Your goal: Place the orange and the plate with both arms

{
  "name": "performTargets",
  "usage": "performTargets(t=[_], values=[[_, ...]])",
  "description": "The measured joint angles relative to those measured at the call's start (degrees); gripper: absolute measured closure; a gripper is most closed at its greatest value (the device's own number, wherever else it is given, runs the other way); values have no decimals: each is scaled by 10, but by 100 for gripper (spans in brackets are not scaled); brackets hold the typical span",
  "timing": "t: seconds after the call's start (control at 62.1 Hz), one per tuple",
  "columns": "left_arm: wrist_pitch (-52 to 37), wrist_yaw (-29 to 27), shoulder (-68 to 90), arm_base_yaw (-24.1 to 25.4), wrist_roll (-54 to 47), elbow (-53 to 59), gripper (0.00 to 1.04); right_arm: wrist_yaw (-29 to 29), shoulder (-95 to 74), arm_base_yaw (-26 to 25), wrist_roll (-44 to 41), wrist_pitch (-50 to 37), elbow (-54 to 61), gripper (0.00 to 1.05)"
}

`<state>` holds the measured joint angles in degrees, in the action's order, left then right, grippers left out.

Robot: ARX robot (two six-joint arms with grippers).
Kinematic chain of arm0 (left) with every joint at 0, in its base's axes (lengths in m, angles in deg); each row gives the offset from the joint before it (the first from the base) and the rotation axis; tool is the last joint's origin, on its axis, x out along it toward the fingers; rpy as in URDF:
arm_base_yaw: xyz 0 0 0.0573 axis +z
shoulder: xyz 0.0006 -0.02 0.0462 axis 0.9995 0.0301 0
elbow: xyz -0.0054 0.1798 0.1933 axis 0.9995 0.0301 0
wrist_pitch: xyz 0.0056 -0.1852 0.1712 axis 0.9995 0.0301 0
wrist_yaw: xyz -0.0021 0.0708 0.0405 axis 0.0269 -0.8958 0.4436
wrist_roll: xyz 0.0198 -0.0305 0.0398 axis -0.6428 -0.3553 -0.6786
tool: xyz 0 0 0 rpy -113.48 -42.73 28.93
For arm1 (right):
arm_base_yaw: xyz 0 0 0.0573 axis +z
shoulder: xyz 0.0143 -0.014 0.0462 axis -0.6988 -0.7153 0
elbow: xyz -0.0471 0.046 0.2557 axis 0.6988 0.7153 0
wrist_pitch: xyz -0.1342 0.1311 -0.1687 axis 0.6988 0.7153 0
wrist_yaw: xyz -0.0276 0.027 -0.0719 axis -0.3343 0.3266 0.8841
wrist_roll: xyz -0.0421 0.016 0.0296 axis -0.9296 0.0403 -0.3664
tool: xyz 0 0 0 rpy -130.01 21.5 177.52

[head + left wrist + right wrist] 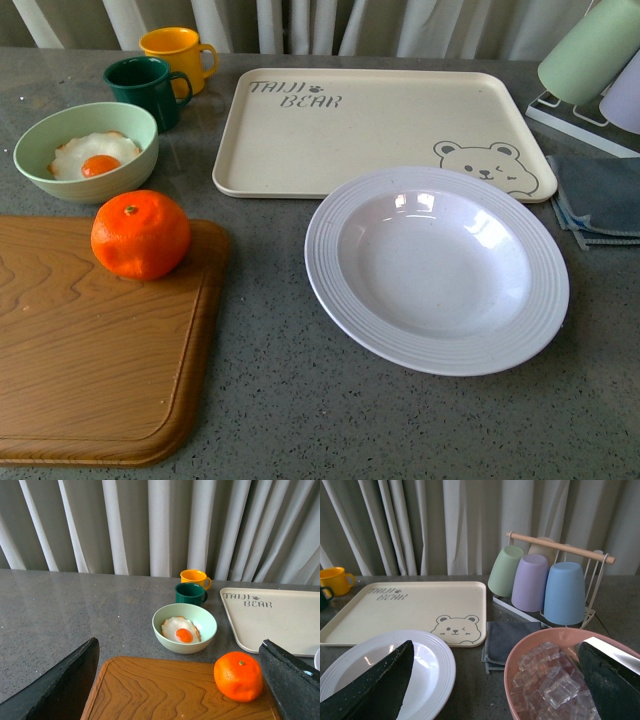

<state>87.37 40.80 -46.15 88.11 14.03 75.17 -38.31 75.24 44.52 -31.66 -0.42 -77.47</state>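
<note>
Black left pincer (pixel 180 642) hangs spread wide, gripping nothing, over the wooden board (pixel 165 687), where the orange (pixel 238 676) sits at a far corner. Right pincer (pixel 496 644), likewise released, hovers between the plate (pixel 441 654) and a pink ice bowl (pixel 520 651). Plate rests on the counter (pixel 280 400), just before the tray (pixel 330 140).

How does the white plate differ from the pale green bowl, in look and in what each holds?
The plate is white with a wide ridged rim; the bowl is pale green with a plain rim. The plate is wider and shallower than the bowl. The plate is empty, while the bowl holds a fried egg. Both are round and stand upright on the grey table.
</note>
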Motion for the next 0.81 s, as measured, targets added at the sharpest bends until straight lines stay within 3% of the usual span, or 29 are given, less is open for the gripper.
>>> performTargets(t=[0.806], values=[[0,0,0,0,0,0,9,0,0,0,0,0,0,9]])
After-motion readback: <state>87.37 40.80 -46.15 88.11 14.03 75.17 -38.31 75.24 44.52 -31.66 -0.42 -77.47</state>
